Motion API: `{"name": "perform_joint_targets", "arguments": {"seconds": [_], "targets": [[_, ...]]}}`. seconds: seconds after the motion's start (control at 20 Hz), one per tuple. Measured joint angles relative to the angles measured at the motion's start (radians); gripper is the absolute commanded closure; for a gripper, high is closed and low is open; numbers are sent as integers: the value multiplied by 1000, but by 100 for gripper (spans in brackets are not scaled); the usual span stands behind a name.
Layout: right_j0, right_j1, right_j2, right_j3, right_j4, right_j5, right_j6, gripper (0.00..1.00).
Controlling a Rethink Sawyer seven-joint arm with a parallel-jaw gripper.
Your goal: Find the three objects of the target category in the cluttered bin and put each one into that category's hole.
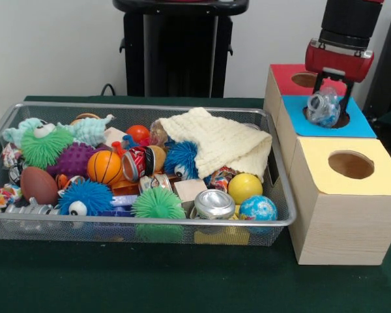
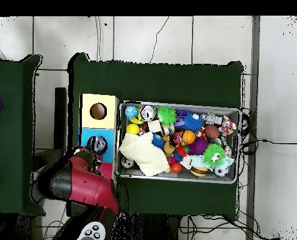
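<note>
**Bottle held over blue box's hole**

Nearest the front camera, stood yellow box, round hole in its top. Behind it, touching, sat blue box, then red box, all three in a row beside the bin. Hung above the blue box's hole: gripper, clamped on a wrinkly clear bottle showing blue and white, bottle's underside at the hole's mouth. Seen from overhead too: bottle over the blue top, red arm reaching in from the bottom. Lay heaped in the bin: cream cloth, red can, spiky balls, orange basketball, yellow ball.
</note>
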Motion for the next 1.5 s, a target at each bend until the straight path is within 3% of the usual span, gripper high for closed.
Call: {"name": "perform_joint_targets", "arguments": {"seconds": [0.4, 0.9, 1.5], "targets": [[-7, 23, 7, 0, 2, -59, 2, 0], [-56, 20, 53, 10, 1, -65, 4, 0], [-103, -71, 88, 63, 1, -66, 4, 0]]}}
